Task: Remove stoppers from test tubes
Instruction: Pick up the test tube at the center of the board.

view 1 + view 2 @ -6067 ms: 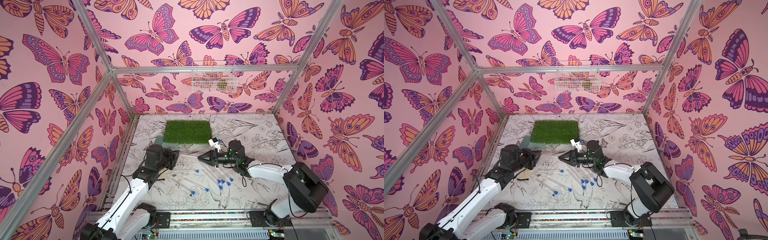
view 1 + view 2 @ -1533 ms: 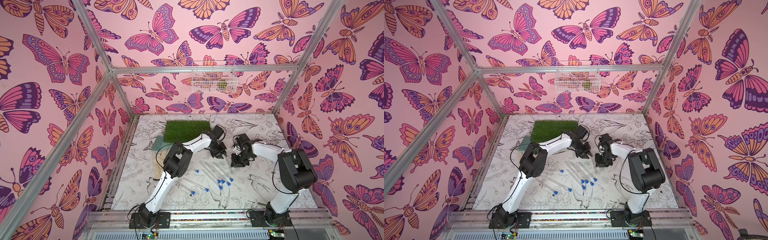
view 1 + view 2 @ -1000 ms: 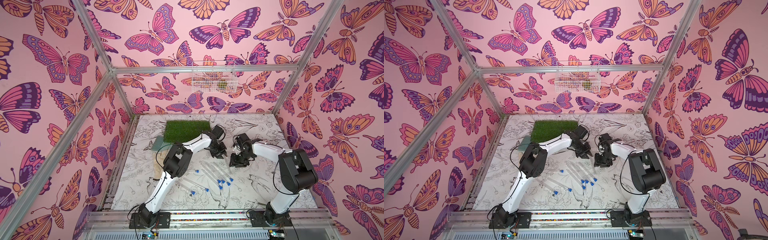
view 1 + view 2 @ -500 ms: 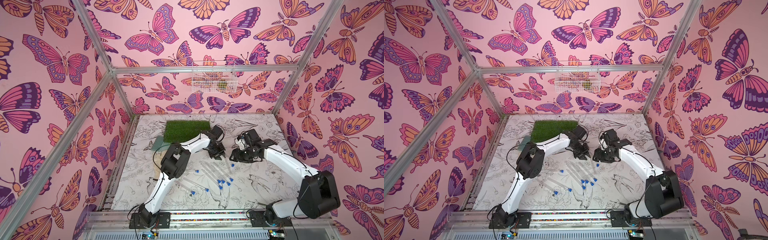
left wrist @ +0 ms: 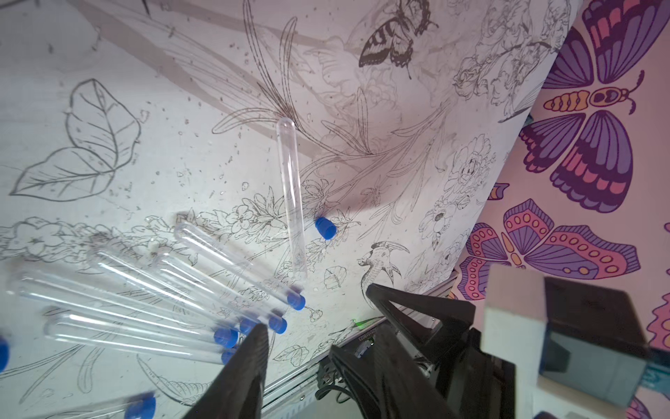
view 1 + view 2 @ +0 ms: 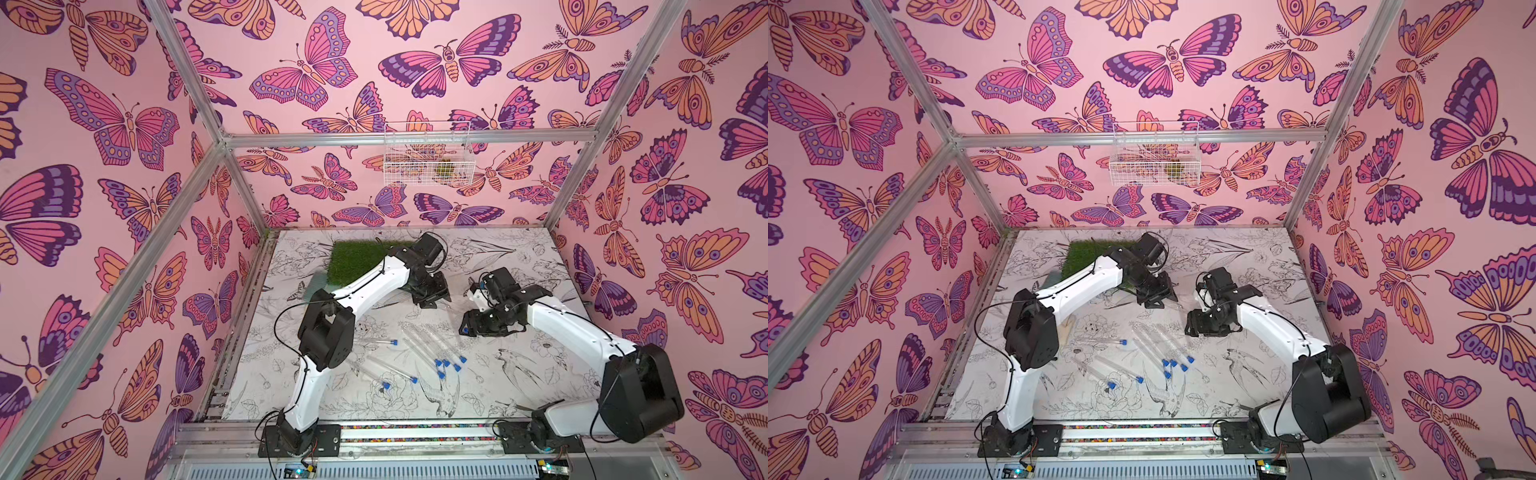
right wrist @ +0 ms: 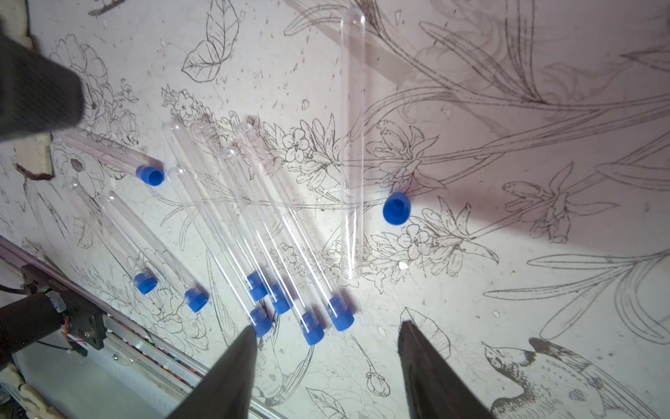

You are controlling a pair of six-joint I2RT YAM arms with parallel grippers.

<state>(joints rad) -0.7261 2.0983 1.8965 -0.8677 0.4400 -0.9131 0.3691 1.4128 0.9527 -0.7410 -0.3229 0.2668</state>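
Note:
One clear test tube (image 7: 351,145) lies unstoppered on the table, and its loose blue stopper (image 7: 396,208) rests beside the open end. The left wrist view shows the same bare tube (image 5: 292,196) and loose stopper (image 5: 325,228). Several test tubes (image 6: 424,347) with blue stoppers (image 7: 340,315) still in them lie fanned out nearer the front, seen in both top views (image 6: 1154,349). My left gripper (image 6: 430,297) (image 5: 296,337) hovers open and empty behind them. Just to its right, my right gripper (image 6: 469,326) (image 7: 326,326) is open and empty over the stoppered ends.
A green grass mat (image 6: 357,262) lies at the back left under the left arm. A white wire basket (image 6: 426,160) hangs on the back wall. An aluminium rail (image 6: 415,432) runs along the front edge. A small beige scrap (image 6: 1069,328) lies left of the tubes.
The right arm has swung its elbow out to the right, and its gripper has moved to the right. The left arm has moved its gripper to the right.

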